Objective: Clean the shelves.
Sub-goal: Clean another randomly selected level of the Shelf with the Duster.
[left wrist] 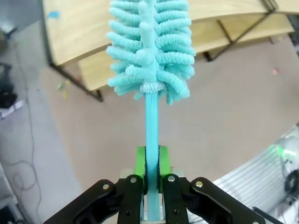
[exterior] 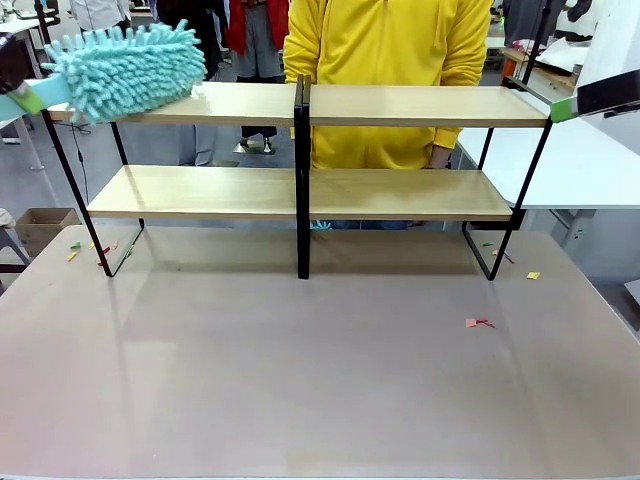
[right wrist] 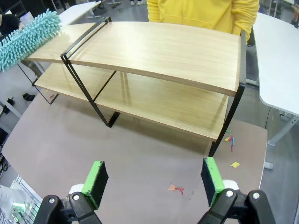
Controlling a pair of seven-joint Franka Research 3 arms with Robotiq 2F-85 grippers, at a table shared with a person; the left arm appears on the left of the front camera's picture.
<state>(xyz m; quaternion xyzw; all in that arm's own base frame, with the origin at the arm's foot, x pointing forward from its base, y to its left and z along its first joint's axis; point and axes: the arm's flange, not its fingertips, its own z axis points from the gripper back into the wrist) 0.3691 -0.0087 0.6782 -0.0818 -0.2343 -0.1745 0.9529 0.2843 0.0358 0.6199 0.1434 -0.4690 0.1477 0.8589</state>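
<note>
Tip of fluffy turquoise duster cropped in wrist view, my left tool clamping its handle, my right tool spread empty, long two-tier light-wood shelves running left-right.

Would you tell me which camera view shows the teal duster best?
The left wrist view: the duster shows close up, handle running from the left gripper into its head. The front view gives the head side-on at the top-left end of the shelves; the right wrist view has it small in a corner.
</note>
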